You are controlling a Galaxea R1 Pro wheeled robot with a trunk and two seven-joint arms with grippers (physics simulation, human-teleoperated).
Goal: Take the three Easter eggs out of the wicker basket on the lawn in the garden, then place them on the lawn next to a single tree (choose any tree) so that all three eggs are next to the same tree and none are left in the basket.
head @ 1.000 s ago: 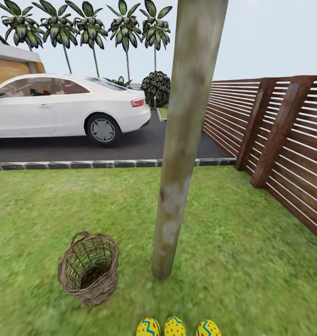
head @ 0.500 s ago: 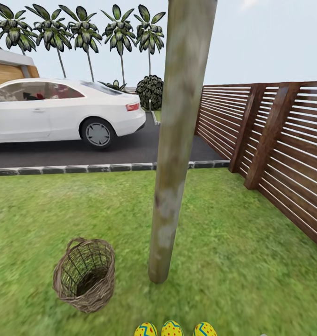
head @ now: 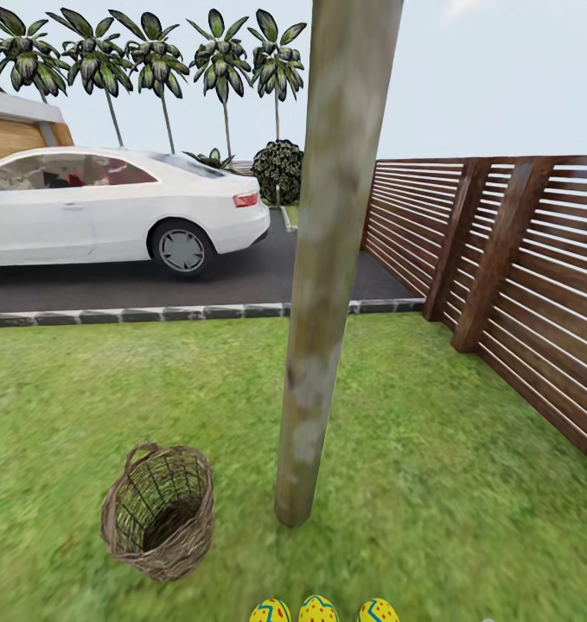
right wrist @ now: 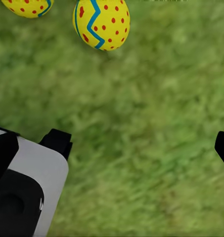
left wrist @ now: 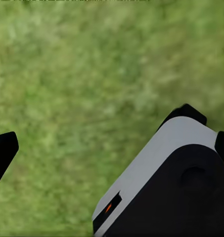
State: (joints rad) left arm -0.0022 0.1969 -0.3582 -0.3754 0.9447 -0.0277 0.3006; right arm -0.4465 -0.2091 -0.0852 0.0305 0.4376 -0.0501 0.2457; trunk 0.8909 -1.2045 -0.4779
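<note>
Three yellow Easter eggs with red dots and blue zigzags lie in a row on the lawn at the head view's bottom edge: the left egg, the middle egg, the right egg. They sit just in front of the pale mottled tree trunk. The wicker basket stands left of the trunk, with no egg visible inside. My right gripper is open over the grass, with one egg and a second egg a short way beyond its fingertips. My left gripper is open over bare grass.
A brown slatted fence runs along the right side. A grey stone kerb separates the grass from the dark driveway, where a white car is parked. Palms stand far behind. A white and black robot part shows beside the right gripper.
The whole head view has shifted slightly, so the camera moved. Eggs, basket and tree keep their places on the grass.
</note>
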